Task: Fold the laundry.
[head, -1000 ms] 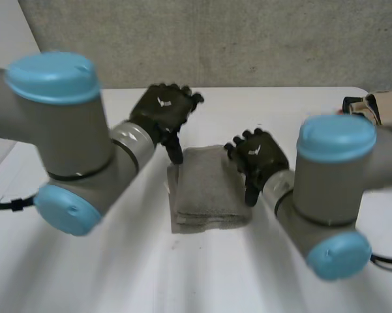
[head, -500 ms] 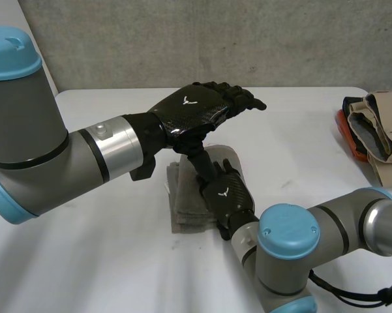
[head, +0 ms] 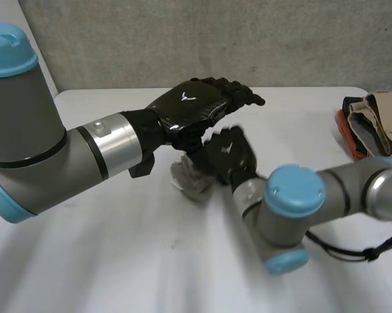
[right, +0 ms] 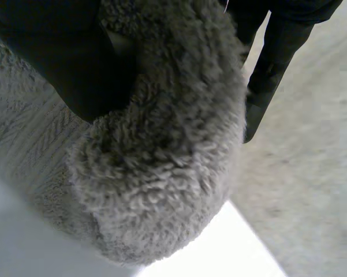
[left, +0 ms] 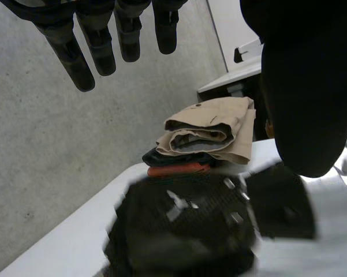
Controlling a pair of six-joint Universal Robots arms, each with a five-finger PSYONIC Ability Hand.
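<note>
The fingers (right: 277, 46) of the right hand (head: 229, 155) are clenched on a grey fleecy towel (right: 161, 161), pinching a thick bunched roll of it against the thumb. The towel's pile bulges out between them and covers most of the palm. Just above the towel, the fingers (left: 75, 52) of the left hand (head: 196, 107) are straight and released, holding nothing, with the thumb spread well apart from them. In the head view the two hands hide most of the towel, leaving a crumpled lump showing beneath them. Whether that lump rests on the table (head: 117, 261) or is lifted clear of it cannot be told. In the left wrist view the right hand is a dark mass under the left fingers, and its own fingers cannot be made out there. The table under the towel is white and plain. A rough grey concrete wall (head: 215, 39) stands behind it. Well apart from the towel, on the right arm's side at the table's edge, sits a pile of folded clothes (left: 211, 135), with beige cloth on top, then a dark layer and an orange-red one. It is cut off at the edge of the head view.
</note>
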